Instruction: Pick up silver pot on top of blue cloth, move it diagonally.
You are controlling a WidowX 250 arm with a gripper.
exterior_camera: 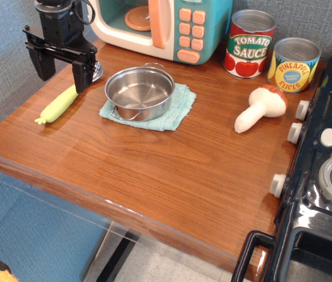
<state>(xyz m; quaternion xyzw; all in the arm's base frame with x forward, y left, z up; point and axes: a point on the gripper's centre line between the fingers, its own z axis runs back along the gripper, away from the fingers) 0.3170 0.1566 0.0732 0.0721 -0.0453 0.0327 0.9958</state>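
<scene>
The silver pot (139,91) is a shallow shiny steel pot with thin wire loop handles. It sits on the pale teal-blue cloth (174,114) in the back middle of the wooden table. My gripper (61,71) is black and hangs at the back left, to the left of the pot and apart from it. Its two fingers (81,76) are spread wide and hold nothing.
A metal utensil with a yellow-green handle lies just below the gripper. A toy microwave (166,23) stands behind the pot. A tomato sauce can (248,44), a pineapple can (295,64) and a toy mushroom (261,108) are at the right. A toy stove (324,170) borders the right edge.
</scene>
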